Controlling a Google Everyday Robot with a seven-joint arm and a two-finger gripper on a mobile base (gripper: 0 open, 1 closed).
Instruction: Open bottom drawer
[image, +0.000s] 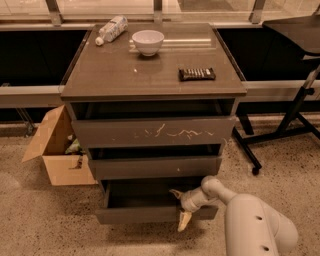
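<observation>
The bottom drawer (140, 215) sits lowest in the dark grey-brown cabinet (75, 107), just above the speckled floor (45, 225). It stands partly out, its plain flat front well forward of the two fronts above it, so that its dark inside shows from above.

The hand (177, 210) is at the right part of that front, at its top edge. It is released, with its two fingers (184, 220) splayed wide. One points up and to the left over the drawer's open inside. The other, pale one points down across the face of the front. The white arm (252, 225) comes in from the lower right corner.

Above, the middle drawer (155, 167) and the top drawer (110, 132), which bears white scratch marks, each show a dark gap along the upper edge.

On the worktop (100, 75) a white bowl (148, 41) stands near the back. A clear plastic bottle (111, 29) lies on its side at the back left corner. A flat black object (197, 74) lies toward the right, well apart from the bowl.

An open cardboard box (57, 167) stands on the floor just beside the cabinet's left side. The black legs of a stand (280, 135) reach across the floor on the right.
</observation>
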